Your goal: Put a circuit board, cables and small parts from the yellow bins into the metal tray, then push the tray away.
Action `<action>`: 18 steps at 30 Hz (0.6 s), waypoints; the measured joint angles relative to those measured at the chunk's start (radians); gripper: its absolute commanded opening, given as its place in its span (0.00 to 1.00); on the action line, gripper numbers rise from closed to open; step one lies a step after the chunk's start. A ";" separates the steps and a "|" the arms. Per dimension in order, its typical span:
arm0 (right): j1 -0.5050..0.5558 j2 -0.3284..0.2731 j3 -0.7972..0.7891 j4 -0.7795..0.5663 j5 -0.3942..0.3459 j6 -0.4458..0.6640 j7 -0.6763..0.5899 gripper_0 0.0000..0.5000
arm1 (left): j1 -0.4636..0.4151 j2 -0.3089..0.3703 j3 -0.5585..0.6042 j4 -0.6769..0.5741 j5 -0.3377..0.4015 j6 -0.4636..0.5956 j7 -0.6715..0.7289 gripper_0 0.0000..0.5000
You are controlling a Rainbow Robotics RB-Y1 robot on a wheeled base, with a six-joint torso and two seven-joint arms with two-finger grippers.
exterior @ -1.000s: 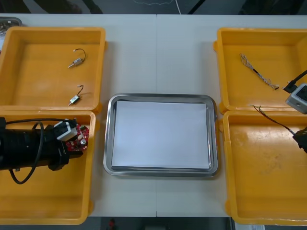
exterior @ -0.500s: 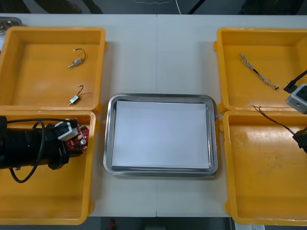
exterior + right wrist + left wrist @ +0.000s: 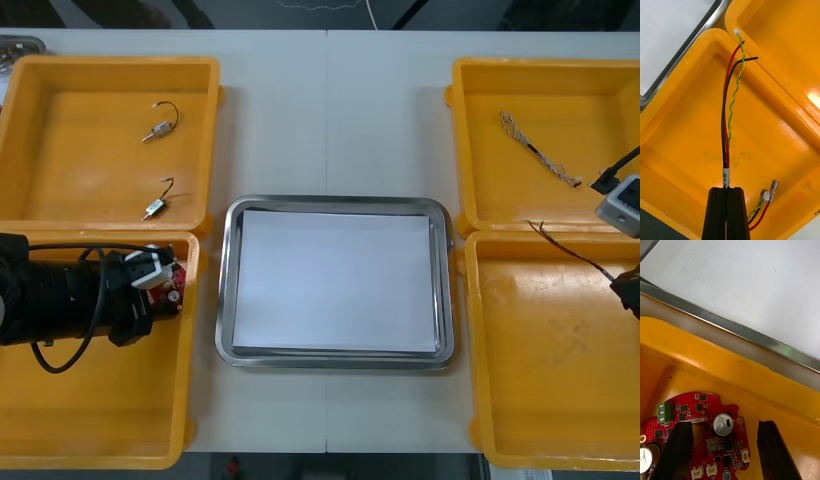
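A round red circuit board (image 3: 720, 444) lies in the near left yellow bin (image 3: 90, 400), close to the wall that faces the metal tray (image 3: 226, 300). My left gripper (image 3: 168, 284) (image 3: 724, 423) hangs over the board, open, with one finger above the board's middle and the other just past its edge. At the right edge of the table, my right gripper (image 3: 622, 284) (image 3: 726, 189) is shut on a red and yellow cable (image 3: 730, 108) (image 3: 565, 250) over the near right bin (image 3: 540, 380). The cable's far end reaches the rim between the two right bins.
Two small metal parts (image 3: 160, 125) (image 3: 155, 205) with short wires lie in the far left bin (image 3: 60, 100). A twisted blue and white cable (image 3: 538, 150) lies in the far right bin (image 3: 560, 90). The tray is white inside and holds nothing.
My left gripper has slid a little toward the tray and now covers most of the circuit board. The right arm and its cable have not moved.
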 measured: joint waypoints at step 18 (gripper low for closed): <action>0.000 0.000 0.000 0.000 0.000 0.000 0.000 0.00 | -0.046 -0.001 -0.070 0.036 -0.038 -0.044 0.001 1.00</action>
